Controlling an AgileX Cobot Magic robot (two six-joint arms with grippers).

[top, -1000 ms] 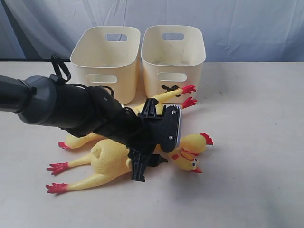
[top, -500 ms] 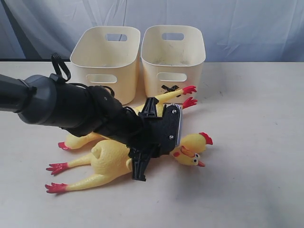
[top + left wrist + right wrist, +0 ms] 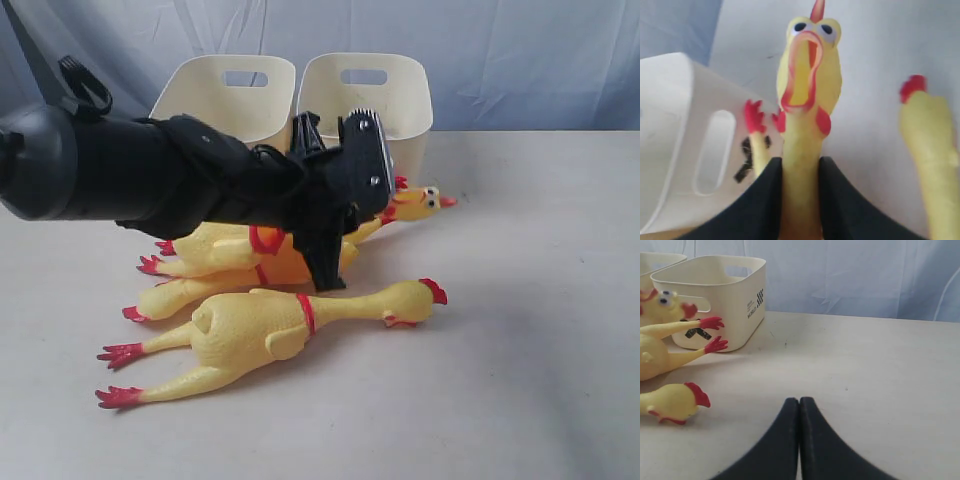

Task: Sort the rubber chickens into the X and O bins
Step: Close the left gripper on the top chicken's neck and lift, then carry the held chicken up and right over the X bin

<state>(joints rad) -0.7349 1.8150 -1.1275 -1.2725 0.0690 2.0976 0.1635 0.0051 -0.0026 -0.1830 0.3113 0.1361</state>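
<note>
Left hand (image 3: 800,172) is still tightening round the neck of one rubber chicken (image 3: 809,65), beak gaping, raised just in front of the X bin (image 3: 735,290) at the back edge of the desk (image 3: 540,330). Right hand (image 3: 799,407) sits closed tight, empty. Best bet: lift higher so the floppy body clears the rim before release.

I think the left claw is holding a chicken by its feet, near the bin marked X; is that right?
Not quite: the left claw holds the chicken by its neck, not its feet, as the left wrist view shows. It is near the bin marked X.
</note>
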